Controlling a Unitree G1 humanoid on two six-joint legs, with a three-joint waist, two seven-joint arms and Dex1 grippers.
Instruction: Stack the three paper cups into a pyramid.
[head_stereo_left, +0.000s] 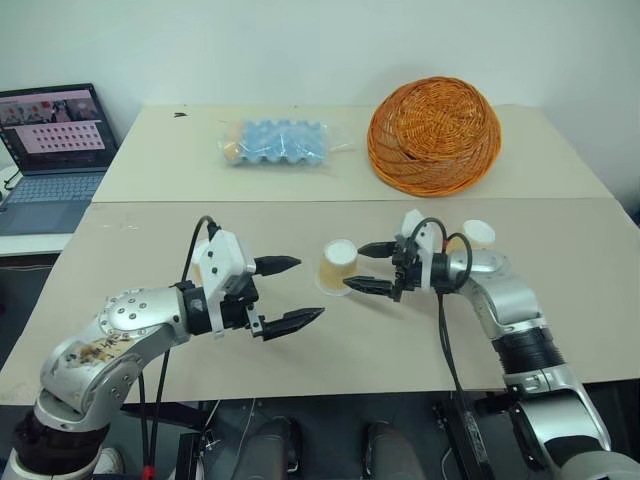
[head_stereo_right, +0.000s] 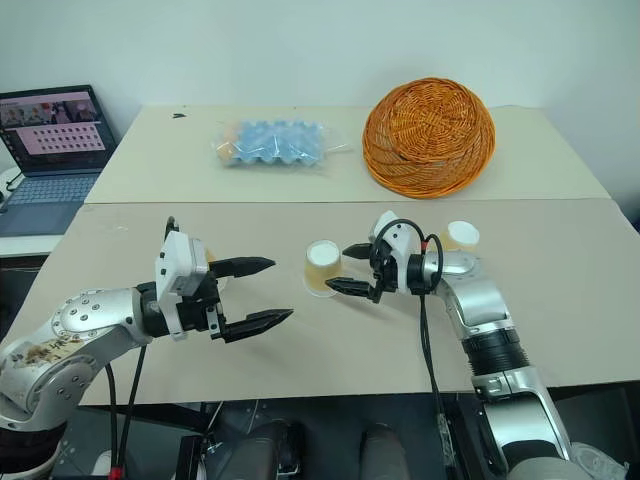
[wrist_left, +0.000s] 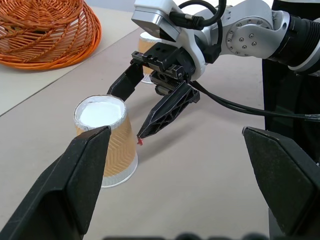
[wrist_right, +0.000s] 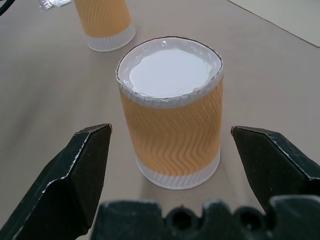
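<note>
On the beige surface (head_stereo_left: 300, 350), one upside-down paper cup (head_stereo_left: 338, 265) stands at centre, untouched. The right gripper (head_stereo_left: 365, 267), jaws spread, sits at its 3 o'clock. The left gripper (head_stereo_left: 290, 293), jaws spread and empty, hovers at its 8 o'clock. A second cup (head_stereo_left: 478, 233) stands behind the right wrist, a third (wrist_right: 104, 22) near the left gripper.

Wicker basket (head_stereo_left: 433, 135) tipped on far table; egg tray (head_stereo_left: 277, 142) beside; laptop (head_stereo_left: 50, 150) far left.

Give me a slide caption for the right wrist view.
Open right gripper faces an upside-down paper cup on the table, second cup behind.
</note>
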